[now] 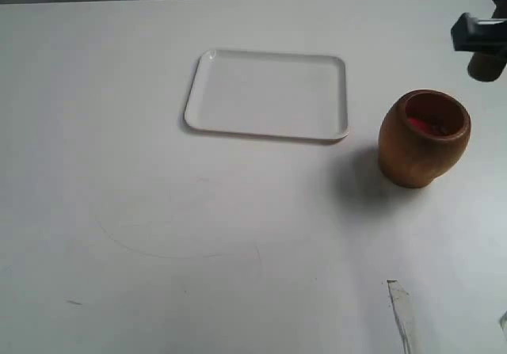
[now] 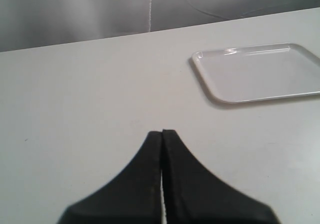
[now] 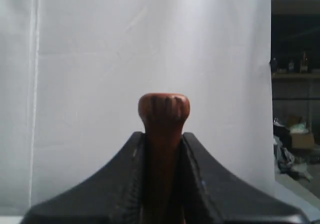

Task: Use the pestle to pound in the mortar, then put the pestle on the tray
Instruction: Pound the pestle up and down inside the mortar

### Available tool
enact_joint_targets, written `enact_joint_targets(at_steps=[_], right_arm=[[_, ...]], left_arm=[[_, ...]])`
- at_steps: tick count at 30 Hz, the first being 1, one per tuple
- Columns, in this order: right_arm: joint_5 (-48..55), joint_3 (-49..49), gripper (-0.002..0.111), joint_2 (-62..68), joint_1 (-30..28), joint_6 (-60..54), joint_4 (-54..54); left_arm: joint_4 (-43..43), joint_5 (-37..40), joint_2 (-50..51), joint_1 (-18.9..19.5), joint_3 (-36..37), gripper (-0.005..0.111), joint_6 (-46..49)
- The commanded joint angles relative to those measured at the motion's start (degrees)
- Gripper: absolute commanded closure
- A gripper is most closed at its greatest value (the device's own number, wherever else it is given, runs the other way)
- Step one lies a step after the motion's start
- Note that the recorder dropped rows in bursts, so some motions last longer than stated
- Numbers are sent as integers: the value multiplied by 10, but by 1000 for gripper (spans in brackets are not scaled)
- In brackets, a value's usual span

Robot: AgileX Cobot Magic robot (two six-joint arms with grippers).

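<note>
The brown wooden mortar [image 1: 424, 138] stands on the white table at the right, with reddish bits showing in its mouth. The white tray [image 1: 269, 94] lies flat to its left, further back, and its corner shows in the left wrist view as the tray [image 2: 260, 72]. My right gripper [image 3: 163, 134] is shut on the pestle [image 3: 163, 115], whose knob sticks out past the fingertips. In the exterior view the right gripper [image 1: 480, 36] is at the right edge, above and behind the mortar, with the pestle [image 1: 485, 65] partly visible under it. My left gripper [image 2: 162, 132] is shut and empty.
A clear plastic strip [image 1: 401, 310] lies near the front right of the table. A grey curtain [image 2: 75, 8] hangs behind the table's far edge. Shelves with clutter [image 3: 295, 83] show beyond the white backdrop in the right wrist view.
</note>
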State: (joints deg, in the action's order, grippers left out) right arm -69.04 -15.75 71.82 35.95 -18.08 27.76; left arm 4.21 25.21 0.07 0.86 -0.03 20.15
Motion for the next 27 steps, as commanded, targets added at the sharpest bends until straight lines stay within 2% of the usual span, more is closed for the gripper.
enact_joint_targets(at_steps=[1,7,11,15,22,27], right_arm=[[-9,2,108,95,0,37,-4],[-9,2,108,236,0,96,-4],[-9,2,108,254,0,94,2],[-9,2,108,176,0,63,3],[-9,2,108,-51,0,29,-41],[2,2,108,-101,0,-12,-29]], left_arm=[[-4,-2,-1,-4,0,107,-5],[-4,-2,-1,-4,0,107,-5],[-4,-2,-1,-4,0,107,-5],[-4,-2,-1,-4,0,107,-5],[-4,-2,-1,-4,0,107,-5],[-4,-2,-1,-4,0,107,-5]])
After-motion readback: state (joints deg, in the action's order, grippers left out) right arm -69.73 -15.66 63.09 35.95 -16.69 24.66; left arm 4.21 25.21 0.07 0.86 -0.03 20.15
